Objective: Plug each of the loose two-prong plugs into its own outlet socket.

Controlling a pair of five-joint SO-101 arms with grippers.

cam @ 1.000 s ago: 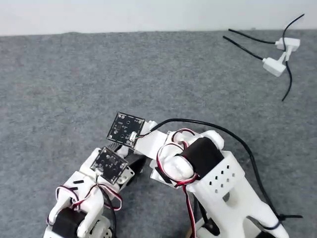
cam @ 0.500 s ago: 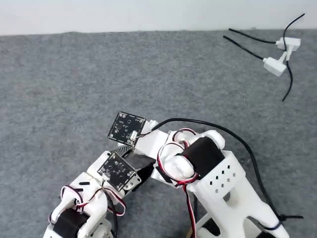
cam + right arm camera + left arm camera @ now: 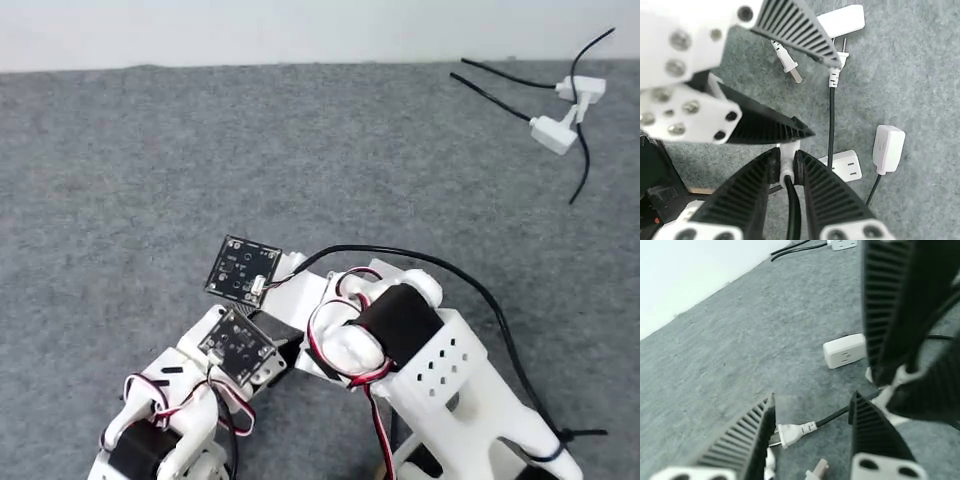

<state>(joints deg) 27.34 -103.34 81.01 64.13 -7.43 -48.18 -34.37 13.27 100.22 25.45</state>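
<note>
Plug (image 3: 786, 170) clamped in right gripper (image 3: 786, 154), second plug (image 3: 792, 432) lying near parted left gripper (image 3: 814, 400)

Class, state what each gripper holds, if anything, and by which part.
The right gripper pinches a white plug on a black cord by its body. The left gripper is open and holds nothing.

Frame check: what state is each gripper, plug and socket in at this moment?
left gripper: open, above the loose plug
right gripper: shut on the held plug
loose plug: lying on the carpet, unplugged
held plug: clamped between the right gripper's fingers
outlet socket: lying on the carpet, slots empty
</note>
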